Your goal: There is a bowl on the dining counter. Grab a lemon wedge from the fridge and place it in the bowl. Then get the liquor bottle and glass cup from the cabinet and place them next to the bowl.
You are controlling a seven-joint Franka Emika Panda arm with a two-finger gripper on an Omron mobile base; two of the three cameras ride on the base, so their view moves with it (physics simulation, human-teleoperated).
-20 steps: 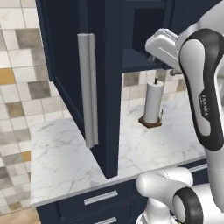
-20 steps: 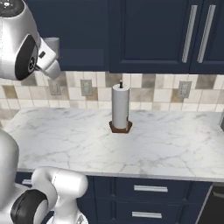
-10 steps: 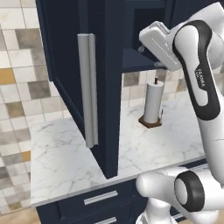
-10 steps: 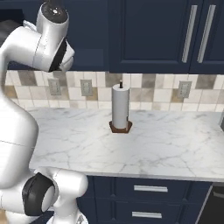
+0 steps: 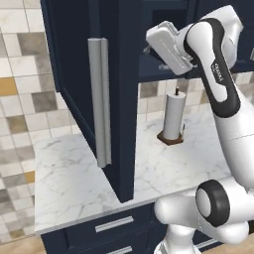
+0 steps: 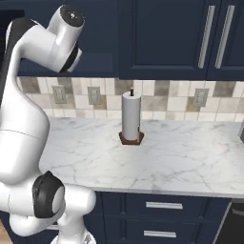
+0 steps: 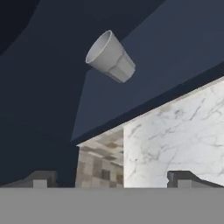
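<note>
The navy cabinet (image 5: pixel 74 59) stands with its door swung open, its long grey bar handle (image 5: pixel 101 99) facing me. In the hand view the pale grey glass cup (image 7: pixel 110 57) stands alone on the dark shelf inside, well ahead of my gripper (image 7: pixel 113 179) and apart from it. The gripper is open, its two fingertips (image 7: pixel 41 179) spread wide with nothing between them. In the left base view the white hand (image 5: pixel 168 47) is raised to the cabinet opening, just right of the door's edge. The liquor bottle, bowl, lemon wedge, fridge and dining counter are out of view.
A white paper-towel roll (image 5: pixel 173 116) (image 6: pixel 131 114) stands on a brown base on the marble wall counter (image 6: pixel 181 157) below the cabinet. Closed navy upper doors with grey handles (image 6: pixel 207 35) are to the right. Navy drawers (image 6: pixel 164 206) run under the counter.
The arm has swung up and the hand has shifted a little left, closer to the open cabinet. The jaws have stayed open.
</note>
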